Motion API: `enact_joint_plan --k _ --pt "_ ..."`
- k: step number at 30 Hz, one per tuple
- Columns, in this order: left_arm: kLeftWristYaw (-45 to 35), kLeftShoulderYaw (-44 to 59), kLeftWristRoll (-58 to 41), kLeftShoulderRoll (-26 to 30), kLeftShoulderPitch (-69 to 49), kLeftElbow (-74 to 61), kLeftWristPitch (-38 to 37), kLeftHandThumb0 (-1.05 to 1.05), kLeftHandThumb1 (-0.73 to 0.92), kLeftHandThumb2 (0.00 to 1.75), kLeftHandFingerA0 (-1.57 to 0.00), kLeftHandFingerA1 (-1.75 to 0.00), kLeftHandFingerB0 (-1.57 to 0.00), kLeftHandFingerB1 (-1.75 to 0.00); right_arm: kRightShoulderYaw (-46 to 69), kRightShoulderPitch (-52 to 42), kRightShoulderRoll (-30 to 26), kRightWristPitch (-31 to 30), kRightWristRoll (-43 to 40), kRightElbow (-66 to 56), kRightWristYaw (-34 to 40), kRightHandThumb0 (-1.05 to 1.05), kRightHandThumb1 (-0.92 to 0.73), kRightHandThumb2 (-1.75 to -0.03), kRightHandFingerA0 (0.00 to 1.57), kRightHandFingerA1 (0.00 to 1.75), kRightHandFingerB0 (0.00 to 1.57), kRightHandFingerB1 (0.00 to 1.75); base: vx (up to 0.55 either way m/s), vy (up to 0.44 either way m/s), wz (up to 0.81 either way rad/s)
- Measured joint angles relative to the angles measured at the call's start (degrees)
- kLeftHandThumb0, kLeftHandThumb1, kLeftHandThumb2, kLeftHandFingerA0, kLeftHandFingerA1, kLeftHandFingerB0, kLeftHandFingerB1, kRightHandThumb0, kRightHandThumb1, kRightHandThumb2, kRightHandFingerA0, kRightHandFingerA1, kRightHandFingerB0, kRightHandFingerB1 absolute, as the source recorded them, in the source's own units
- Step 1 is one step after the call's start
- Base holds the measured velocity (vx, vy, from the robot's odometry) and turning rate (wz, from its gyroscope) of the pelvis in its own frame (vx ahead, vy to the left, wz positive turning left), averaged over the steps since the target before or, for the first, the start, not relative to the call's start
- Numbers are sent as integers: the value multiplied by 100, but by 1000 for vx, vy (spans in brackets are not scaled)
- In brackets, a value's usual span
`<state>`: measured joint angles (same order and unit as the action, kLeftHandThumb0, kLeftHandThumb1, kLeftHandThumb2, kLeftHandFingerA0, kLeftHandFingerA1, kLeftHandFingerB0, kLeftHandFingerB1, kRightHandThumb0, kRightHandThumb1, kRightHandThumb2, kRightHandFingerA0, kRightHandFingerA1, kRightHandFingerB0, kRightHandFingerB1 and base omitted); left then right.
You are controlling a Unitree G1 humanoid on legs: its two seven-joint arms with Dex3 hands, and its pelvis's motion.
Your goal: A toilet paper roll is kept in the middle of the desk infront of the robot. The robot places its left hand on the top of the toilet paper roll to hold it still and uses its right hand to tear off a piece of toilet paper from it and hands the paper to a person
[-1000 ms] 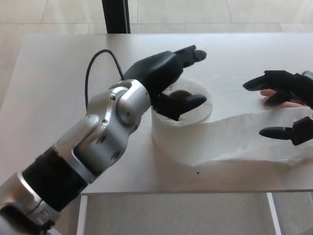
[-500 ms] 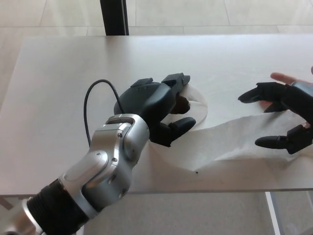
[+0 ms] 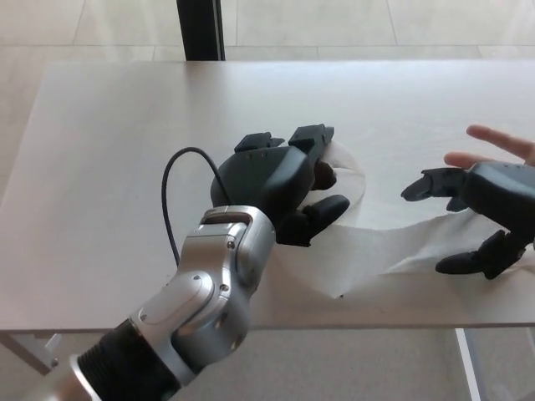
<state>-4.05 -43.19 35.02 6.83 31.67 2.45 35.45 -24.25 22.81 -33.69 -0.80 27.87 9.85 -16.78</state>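
Lowered left robot hand point(image 3: 280, 180) covers roll point(image 3: 347, 171).

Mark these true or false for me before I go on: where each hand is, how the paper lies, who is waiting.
1. The left hand rests on top of the toilet paper roll. True.
2. The right hand is shut on the paper strip. False: its fingers are apart, with the strip lying loose on the desk.
3. The strip is torn free of the roll. False: it runs unbroken from the roll.
4. A person's hand shows beyond the right hand. True.
5. The roll lies on the floor. False: it sits on the desk.
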Motion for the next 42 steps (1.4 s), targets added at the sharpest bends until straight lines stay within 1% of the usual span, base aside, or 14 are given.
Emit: enact_joint_plan --k 5,6,8,12,14,16,18,20,21,26,35,36,37,42 --pt "15 35 56 -78 -2 0 0 -35 57 112 -8 -57 -1 -49 -268 15 0 93 409 59 240 -22 -71 -64 81 155 62 45 0 0 0" --pt "17 43 60 -86 -4 1 -1 -62 84 66 -8 -52 -20 -35 -302 15 0 107 494 69 310 -19 -71 -65 83 161 68 50 0 0 0" --pt "27 52 69 -100 -8 3 -3 -49 81 64 -10 -52 -24 -37 -351 14 0 138 631 93 455 -27 -57 -57 90 165 93 67 0 0 0" --pt "76 90 77 -142 -28 -2 -23 -39 75 73 -10 -54 -22 -39 -376 -11 20 173 809 150 771 -25 -60 -57 87 175 85 80 0 0 0" --pt "91 104 81 -160 -52 -13 -25 -37 75 69 -9 -52 -22 -37 -371 -36 54 186 875 176 940 -18 -67 -63 83 175 73 134 0 0 0" --pt "96 116 84 -166 -75 -23 -27 -40 79 63 -10 -50 -23 -35 -328 -73 116 190 913 193 1085 -8 -66 -71 101 167 72 133 0 0 0" --pt "106 128 90 -166 -98 -28 -40 -42 80 63 -10 -51 -22 -35 -224 -131 223 194 933 193 1230 -11 -63 -83 81 175 67 163 0 0 0" --pt "121 143 98 -164 -121 -30 -59 -43 80 63 -10 -51 -23 -35 -110 -212 345 207 944 195 1392 -13 -67 -88 81 175 64 166 0 0 0" --pt "126 148 103 -160 -132 -30 -71 -44 81 63 -11 -54 -23 -37 -25 -258 422 218 943 194 1475 -24 -77 -70 81 154 78 97 0 0 0" --pt "159 175 136 -146 -189 -48 -115 -45 81 63 -11 -55 -22 -37 567 -485 1047 238 764 171 1814 -12 -50 -115 88 173 76 153 0 0 0" --pt "213 202 202 -152 -250 -52 -212 -45 82 64 -12 -55 -24 -38 1945 -595 2883 119 184 -83 2379 -11 -44 -122 91 175 76 147 0 0 0" --pt "216 203 204 -153 -250 -52 -212 -44 82 64 -12 -55 -25 -38 1993 -595 2952 111 153 -97 2391 -14 -46 -118 124 144 92 120 0 0 0" --pt "227 203 208 -159 -253 -52 -212 -45 82 64 -12 -54 -24 -38 2173 -593 3205 79 42 -149 2435 -11 -51 -122 93 175 76 144 0 0 0" --pt "268 204 210 -174 -266 -54 -211 -45 82 64 -13 -54 -24 -38 2675 -576 3828 -27 -313 -263 2496 -10 -57 -121 96 175 74 153 0 0 0"
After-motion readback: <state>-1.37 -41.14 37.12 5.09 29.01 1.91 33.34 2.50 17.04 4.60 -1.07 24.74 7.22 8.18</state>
